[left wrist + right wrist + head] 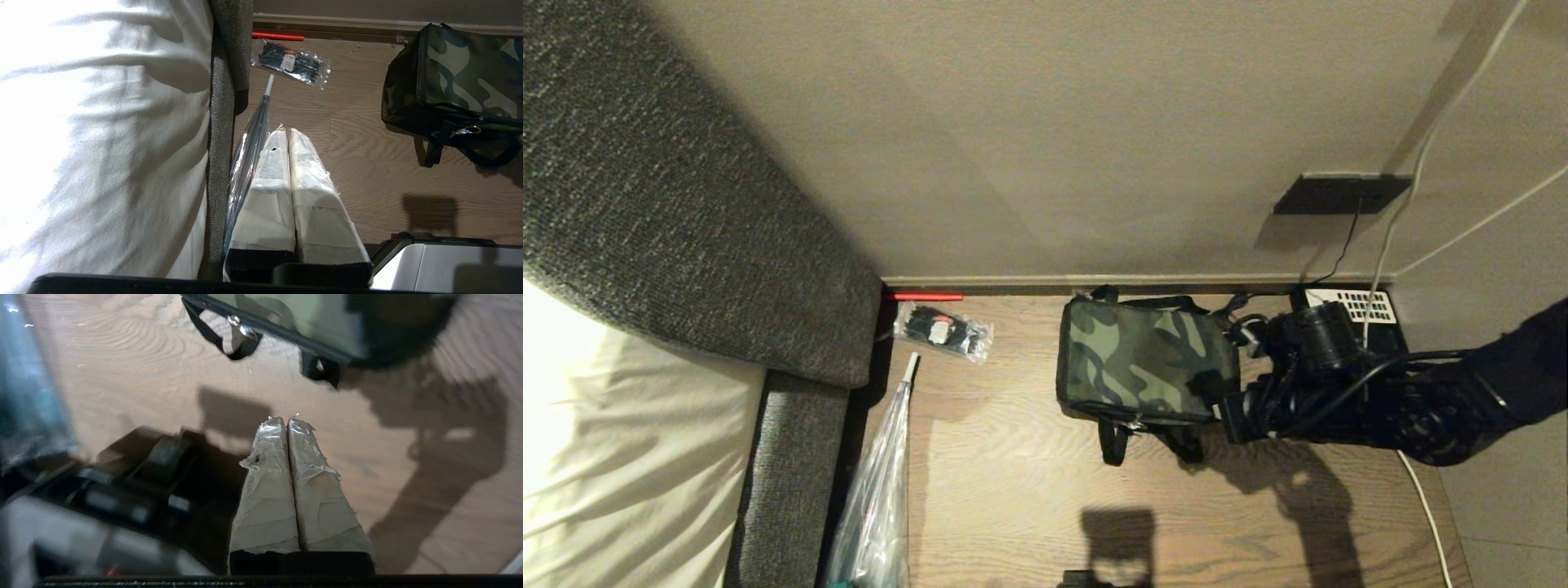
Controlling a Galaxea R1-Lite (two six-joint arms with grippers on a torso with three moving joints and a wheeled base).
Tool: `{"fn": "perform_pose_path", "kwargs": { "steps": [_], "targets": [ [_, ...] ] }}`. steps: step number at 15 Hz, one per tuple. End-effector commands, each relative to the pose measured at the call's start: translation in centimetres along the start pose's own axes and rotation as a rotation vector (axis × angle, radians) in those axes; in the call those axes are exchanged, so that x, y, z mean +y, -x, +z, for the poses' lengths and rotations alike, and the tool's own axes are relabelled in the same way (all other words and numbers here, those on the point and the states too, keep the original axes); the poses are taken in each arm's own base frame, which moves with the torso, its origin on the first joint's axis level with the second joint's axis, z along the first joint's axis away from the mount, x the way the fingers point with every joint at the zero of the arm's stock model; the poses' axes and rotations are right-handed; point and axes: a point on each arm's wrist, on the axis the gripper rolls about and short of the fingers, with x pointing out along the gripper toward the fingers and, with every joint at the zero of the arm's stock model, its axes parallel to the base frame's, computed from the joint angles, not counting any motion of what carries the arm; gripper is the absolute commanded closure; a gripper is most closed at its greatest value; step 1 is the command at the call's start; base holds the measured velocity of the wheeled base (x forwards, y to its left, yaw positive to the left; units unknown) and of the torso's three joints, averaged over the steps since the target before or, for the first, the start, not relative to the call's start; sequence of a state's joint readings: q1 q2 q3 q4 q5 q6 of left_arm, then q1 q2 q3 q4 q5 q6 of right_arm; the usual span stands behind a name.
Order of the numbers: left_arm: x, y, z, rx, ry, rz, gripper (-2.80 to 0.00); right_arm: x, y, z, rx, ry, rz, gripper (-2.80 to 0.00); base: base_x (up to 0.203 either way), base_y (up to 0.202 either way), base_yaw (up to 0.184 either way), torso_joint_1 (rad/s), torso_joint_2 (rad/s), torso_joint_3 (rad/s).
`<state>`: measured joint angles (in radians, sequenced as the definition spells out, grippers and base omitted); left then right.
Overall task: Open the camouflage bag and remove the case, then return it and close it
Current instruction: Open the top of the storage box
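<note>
The camouflage bag (1147, 359) sits on the wooden floor (1013, 457), close to the wall (1013, 147). Its lid is shut and faces up. Its long side runs left to right, along the wall. Black straps (1112, 445) hang off the near side onto the floor. The case cannot be seen.

The right arm (1421, 400) reaches in from the right, just beside the bag's right end. In the right wrist view, the right tool (288, 421) has its two taped fingers (269, 490) pressed together with nothing between them. It hangs over bare floor, with the bag's near edge further ahead.

In the left wrist view the left tool (287, 132) also has its fingers together and empty. It is well apart from the bag, near the grey sofa (220, 134) and a folded clear umbrella (249, 147).

A small clear packet of black things (943, 331) lies on the floor left of the bag, by a red stick (923, 296). A white box with rows of black slots sits behind the right arm
</note>
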<state>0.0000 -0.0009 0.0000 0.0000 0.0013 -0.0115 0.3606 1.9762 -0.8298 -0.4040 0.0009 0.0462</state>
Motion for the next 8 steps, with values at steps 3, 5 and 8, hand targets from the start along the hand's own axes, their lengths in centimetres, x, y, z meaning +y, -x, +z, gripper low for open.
{"fn": "perform_pose_path", "kwargs": {
  "steps": [3,5,8],
  "targets": [
    [0.0,0.0,0.0,0.001,0.001,0.000,0.00,2.5,-5.9,-2.9,0.110,0.058,-0.005,-2.80,0.000,0.000,0.000,0.000,0.00,0.000],
    [0.0,0.0,0.0,0.001,0.001,0.000,0.00,3.3,-7.1,-3.2,0.093,0.072,-0.008,-2.80,0.000,0.000,0.000,0.000,0.00,0.000],
    [0.0,0.0,0.0,0.001,0.001,0.000,0.00,4.1,-8.9,-3.9,0.010,0.078,-0.007,-2.80,0.000,0.000,0.000,0.000,0.00,0.000]
  ]
}}
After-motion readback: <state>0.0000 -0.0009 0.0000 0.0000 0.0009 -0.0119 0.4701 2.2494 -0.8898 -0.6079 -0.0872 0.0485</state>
